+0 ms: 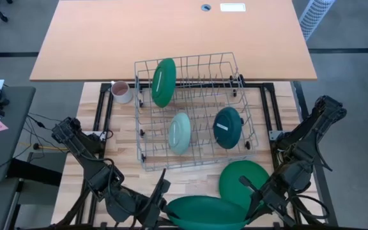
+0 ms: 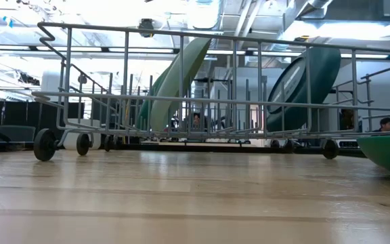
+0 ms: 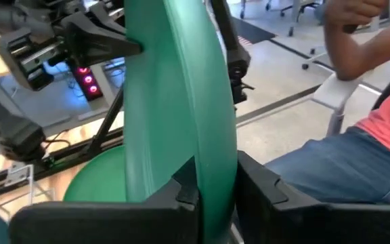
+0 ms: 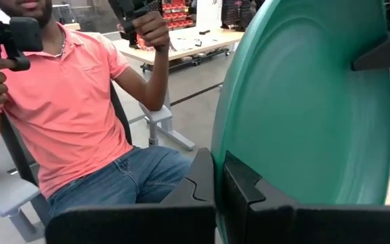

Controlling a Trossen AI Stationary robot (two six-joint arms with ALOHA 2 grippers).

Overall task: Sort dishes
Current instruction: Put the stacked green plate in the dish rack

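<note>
At the near edge of the wooden table [image 1: 190,179], both arms meet on one large dark green plate [image 1: 203,211], which is held up in the air over the front edge. The left gripper [image 3: 212,193] has its two dark fingers pinched on the plate's rim, the plate standing edge-on between them in the left wrist view. The right gripper [image 4: 219,183] is pressed together on the same plate's rim from the other side (its fingers leave no gap beyond the plate's thickness).

A second large dark green plate [image 1: 243,181] lies flat on the table, just behind the held one and toward the right arm. The wire dish rack [image 1: 193,163] stands in the middle of the table with three plates upright in its slots: a large dark green plate [image 1: 163,82] at the back left, a small pale mint plate [image 1: 179,132] in the front, and a dark teal plate [image 1: 227,128] beside it to the right. A pinkish-white mug [image 1: 121,91] stands just outside the rack's back left corner.

On the near side of the table sits a person in a coral shirt [image 4: 66,102] and jeans.
</note>
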